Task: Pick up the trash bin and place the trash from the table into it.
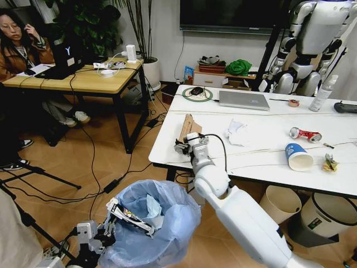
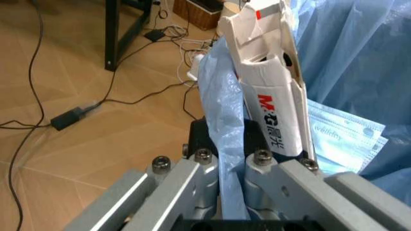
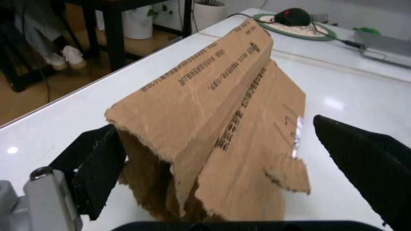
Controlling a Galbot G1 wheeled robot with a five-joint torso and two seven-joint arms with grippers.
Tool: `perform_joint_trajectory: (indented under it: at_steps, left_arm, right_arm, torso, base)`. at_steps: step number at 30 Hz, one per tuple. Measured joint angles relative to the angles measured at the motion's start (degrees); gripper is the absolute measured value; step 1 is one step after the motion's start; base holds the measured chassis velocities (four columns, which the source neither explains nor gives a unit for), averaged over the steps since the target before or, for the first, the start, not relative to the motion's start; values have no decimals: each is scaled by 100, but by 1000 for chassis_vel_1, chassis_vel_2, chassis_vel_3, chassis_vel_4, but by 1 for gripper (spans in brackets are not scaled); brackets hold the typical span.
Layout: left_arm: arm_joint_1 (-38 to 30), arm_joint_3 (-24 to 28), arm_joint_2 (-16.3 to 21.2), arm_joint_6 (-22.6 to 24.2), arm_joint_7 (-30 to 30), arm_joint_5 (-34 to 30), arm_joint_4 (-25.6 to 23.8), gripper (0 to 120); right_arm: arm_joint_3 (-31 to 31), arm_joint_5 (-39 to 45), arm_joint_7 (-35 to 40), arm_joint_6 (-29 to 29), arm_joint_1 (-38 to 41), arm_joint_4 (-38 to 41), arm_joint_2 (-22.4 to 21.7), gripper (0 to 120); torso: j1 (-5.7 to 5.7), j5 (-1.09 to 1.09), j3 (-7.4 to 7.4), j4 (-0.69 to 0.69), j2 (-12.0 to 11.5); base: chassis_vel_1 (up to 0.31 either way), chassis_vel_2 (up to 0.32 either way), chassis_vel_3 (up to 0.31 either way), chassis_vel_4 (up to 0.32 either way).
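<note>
The trash bin (image 1: 162, 223), lined with a crinkly light-blue bag, is held up off the floor in front of the table (image 1: 268, 142). My left gripper (image 1: 104, 230) is shut on its bagged rim (image 2: 224, 144). A white printed carton (image 2: 273, 96) and blue face masks (image 2: 340, 139) lie inside. On the table's near left corner lies crumpled brown cardboard (image 1: 188, 126). My right gripper (image 3: 231, 166) is open around the cardboard (image 3: 218, 120), with one black pad (image 3: 96, 168) against its edge and the other (image 3: 366, 163) apart. A tissue (image 1: 237, 133), red can (image 1: 305, 134), paper cup (image 1: 297, 157) and wrapper (image 1: 330, 163) lie further right.
A laptop (image 1: 244, 100), mouse on a pad (image 1: 197, 92), tape roll (image 1: 294, 103) and bottle (image 1: 323, 92) sit at the table's back. A cream bin (image 1: 279, 204) and a black-rimmed white bin (image 1: 329, 215) stand under it. A yellow desk (image 1: 78, 78), floor cables and tripod legs (image 1: 33, 173) are left.
</note>
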Motion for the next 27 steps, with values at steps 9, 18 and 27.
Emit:
perform_joint_trajectory:
  at_steps: [9,18,27]
  left_arm:
    - [39,1,-3,1,1,1,-25,0]
    - [43,0,20,1,4,1,-37,0]
    - [25,12,40,0,6,1,-36,0]
  right_arm:
    - [55,83,-186,115,-67,-45,27,77]
    - [112,98,-193,145,-140,0,-3,45]
    - [220,96,-232,150,-262,133,-93,11]
  torso:
    - [0,-1,0,1,0]
    - [0,-1,0,1,0]
    - [0,0,0,1,0]
  base:
    - [0,0,0,0]
    - [0,0,0,0]
    - [0,0,0,0]
